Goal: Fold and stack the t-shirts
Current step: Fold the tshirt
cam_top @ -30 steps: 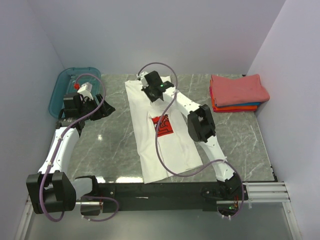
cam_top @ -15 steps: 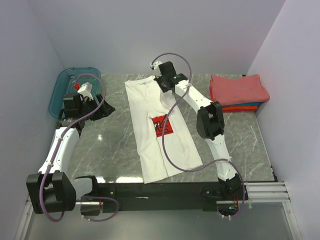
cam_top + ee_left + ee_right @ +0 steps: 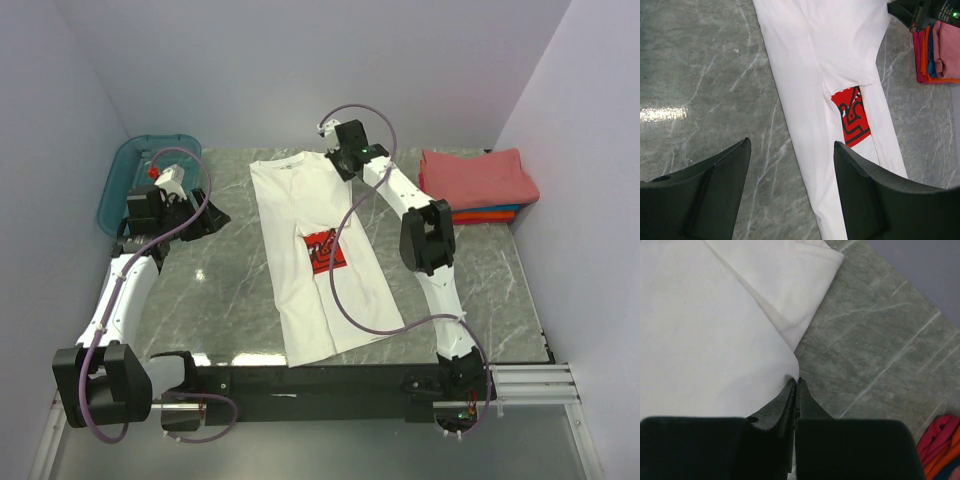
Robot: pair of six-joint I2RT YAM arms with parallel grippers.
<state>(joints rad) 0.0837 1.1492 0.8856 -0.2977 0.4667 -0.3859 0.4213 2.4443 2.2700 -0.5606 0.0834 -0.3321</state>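
The white tee (image 3: 315, 250) lies lengthwise on the marble table, its right side folded inward over part of the red chest print (image 3: 326, 250). It also shows in the left wrist view (image 3: 820, 65) and the right wrist view (image 3: 715, 330). My right gripper (image 3: 345, 158) is at the tee's far right corner, shut with white cloth pinched at its tips (image 3: 796, 381). My left gripper (image 3: 205, 218) is open and empty above bare table left of the tee (image 3: 791, 143). The folded coral-red, orange and blue tees (image 3: 478, 185) are stacked at the far right.
A teal plastic bin (image 3: 125, 180) sits at the far left corner behind the left arm. The right arm and its purple cable stretch over the tee's right half. The stack also shows in the left wrist view (image 3: 937, 45) and the right wrist view (image 3: 940, 450). Walls close the far and side edges.
My right gripper has moved from over the tee's upper middle rightward and farther back to its far right corner, closed on the cloth. The left arm has not moved.
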